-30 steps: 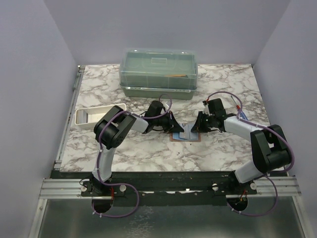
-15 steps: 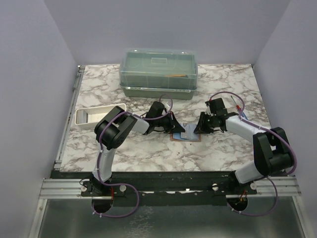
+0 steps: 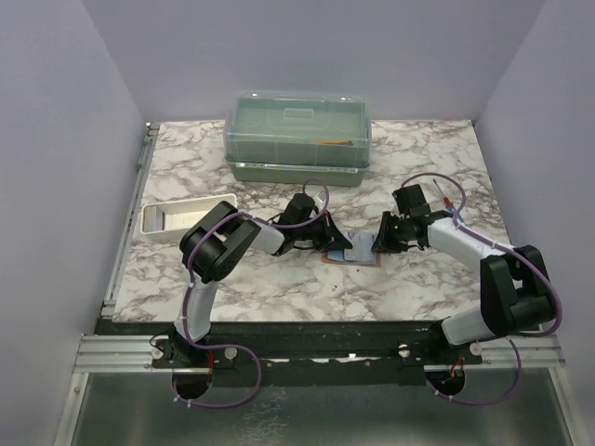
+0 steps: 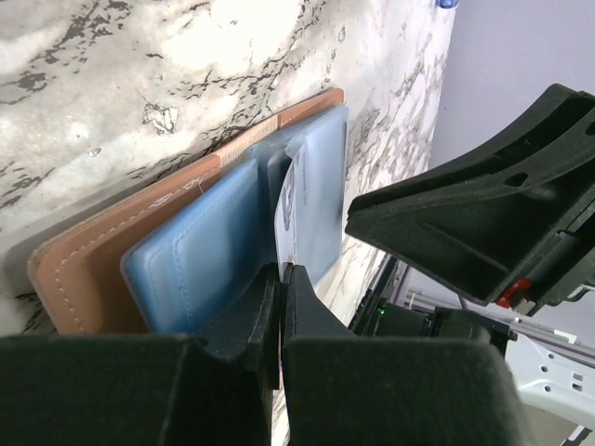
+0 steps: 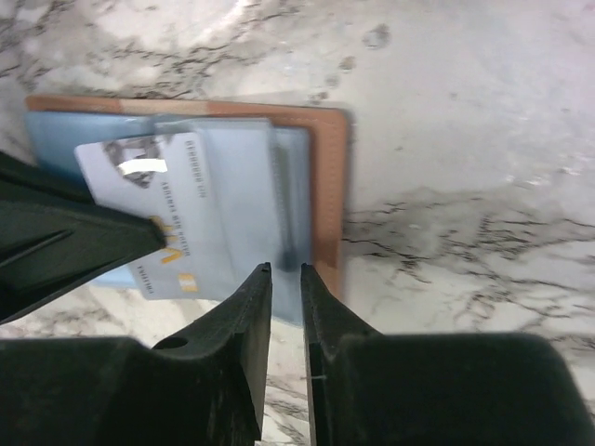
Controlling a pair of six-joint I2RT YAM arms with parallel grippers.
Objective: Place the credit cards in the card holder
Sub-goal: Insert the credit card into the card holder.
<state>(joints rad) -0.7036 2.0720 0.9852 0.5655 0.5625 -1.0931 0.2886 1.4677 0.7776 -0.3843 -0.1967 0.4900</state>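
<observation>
Marbled bench [image 3: 279, 288] carries the work: the left gripper [image 4: 282, 279] is clamped on the edge of one credit card [image 4: 286, 206], which stands tilted in the bluish pockets of the open card holder [image 4: 84, 269]. The right gripper [image 5: 285, 279], fingers nearly together, sits over the card holder's opposite brown edge; contact cannot be confirmed.

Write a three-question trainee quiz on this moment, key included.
1. True or false: the card holder lies folded shut on the table.
2. Which hand grips the credit card? A) left hand B) right hand C) neither
3. What colour is the holder's inside?

Key: 1 false, it lies open; 2 A; 3 blue.
</observation>
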